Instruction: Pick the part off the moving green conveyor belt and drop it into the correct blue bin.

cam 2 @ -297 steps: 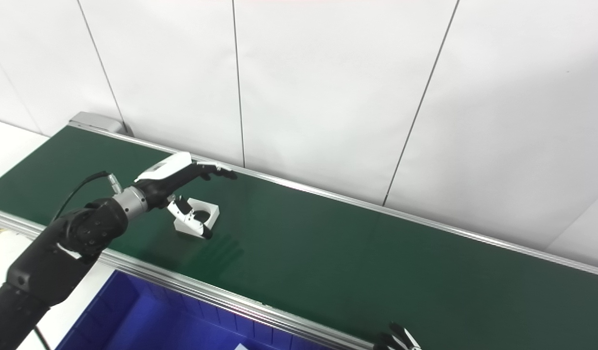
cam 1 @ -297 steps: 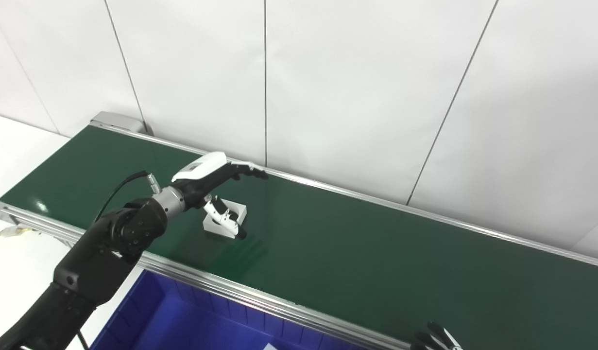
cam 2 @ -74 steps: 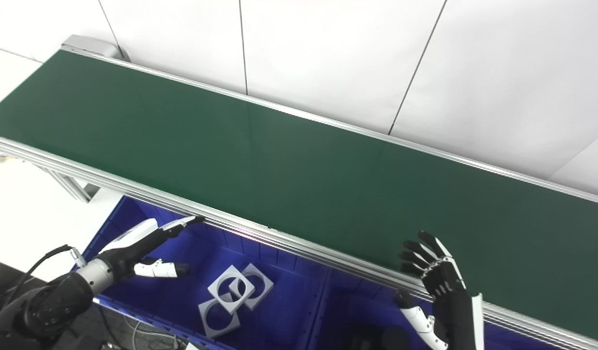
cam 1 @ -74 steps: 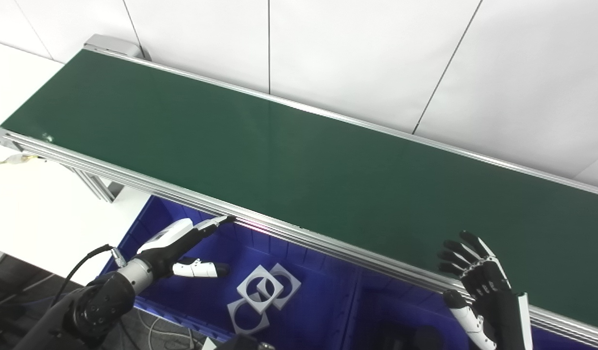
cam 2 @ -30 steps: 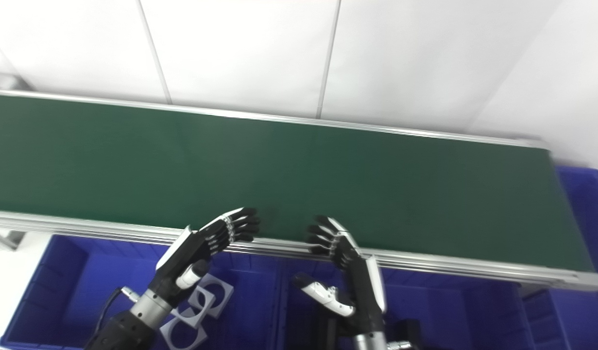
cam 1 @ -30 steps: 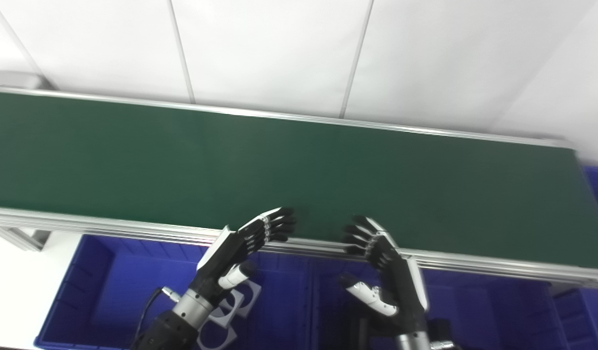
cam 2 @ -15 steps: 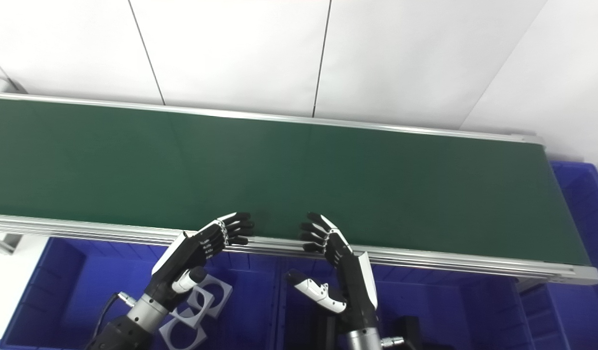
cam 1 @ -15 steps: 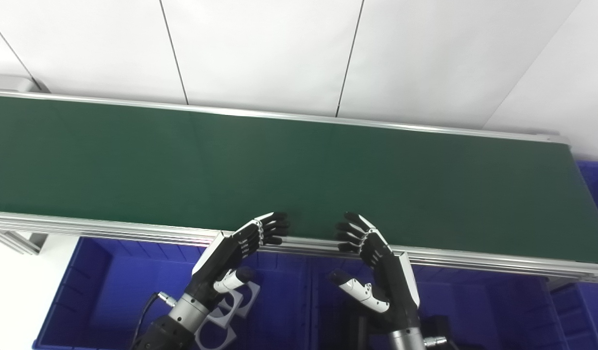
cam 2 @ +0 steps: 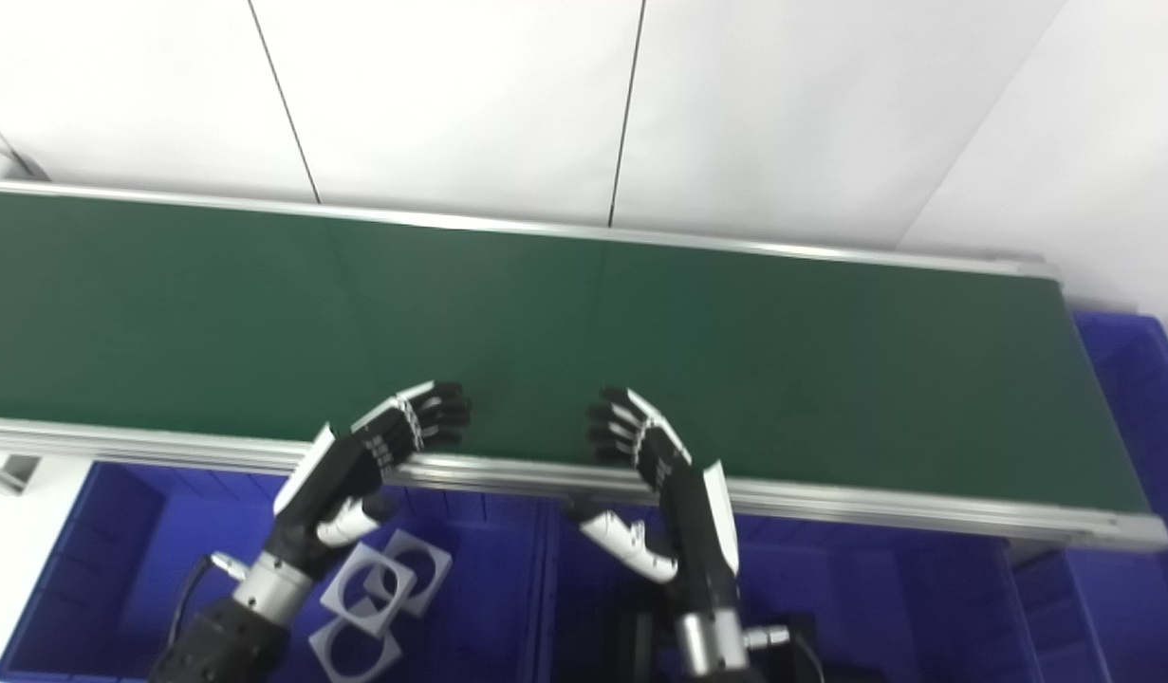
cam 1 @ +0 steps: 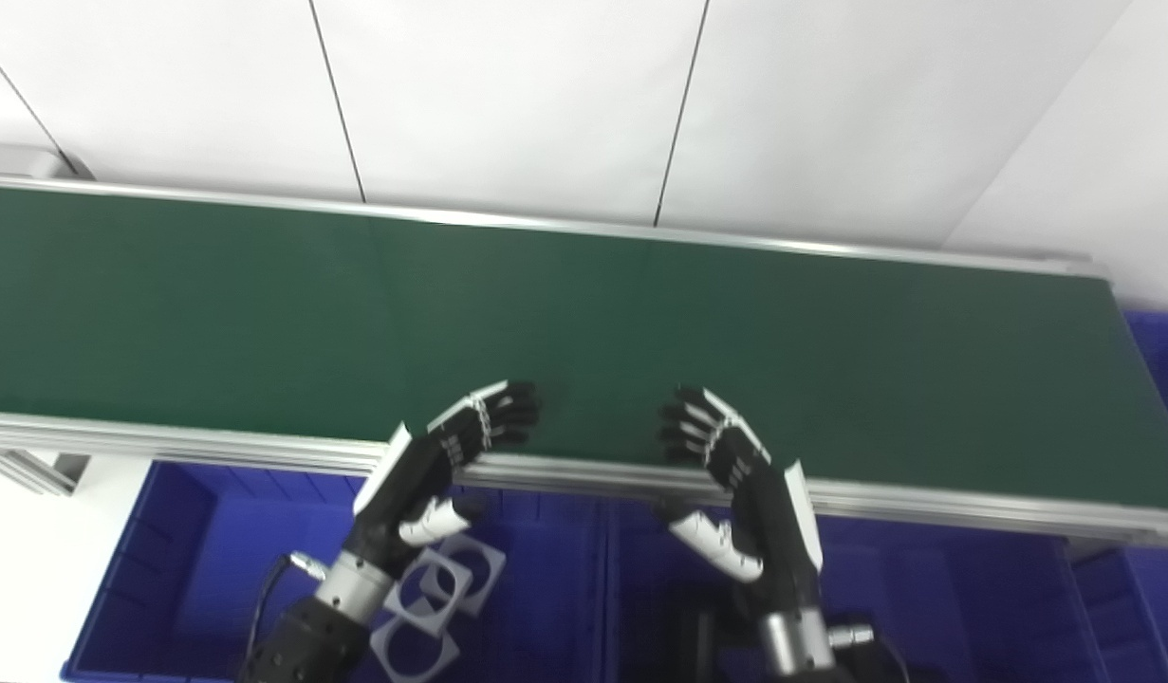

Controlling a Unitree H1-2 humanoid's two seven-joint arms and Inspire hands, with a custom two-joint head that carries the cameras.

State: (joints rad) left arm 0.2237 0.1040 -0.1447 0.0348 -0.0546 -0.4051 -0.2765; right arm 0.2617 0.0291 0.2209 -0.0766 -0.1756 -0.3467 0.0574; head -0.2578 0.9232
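Note:
The green conveyor belt (cam 1: 584,313) runs across the view with no part on it. My left hand (cam 1: 441,455) is open, its fingers reaching over the belt's near rail. My right hand (cam 1: 745,470) is open too, a little to the right, fingers spread above the same rail. Neither holds anything. Below the rail, white square parts with round holes (cam 1: 432,598) lie in the left blue bin (cam 1: 194,560), partly hidden by my left wrist.
A second blue bin (cam 1: 925,588) sits under the rail to the right of the first. Another blue bin (cam 2: 1139,370) stands past the belt's right end. A white panelled wall (cam 1: 584,95) rises right behind the belt.
Both hands have risen a little, so the fingertips now lie further over the belt's near edge. The left hand has also shifted slightly left. The view is nearly the same as half a second ago.

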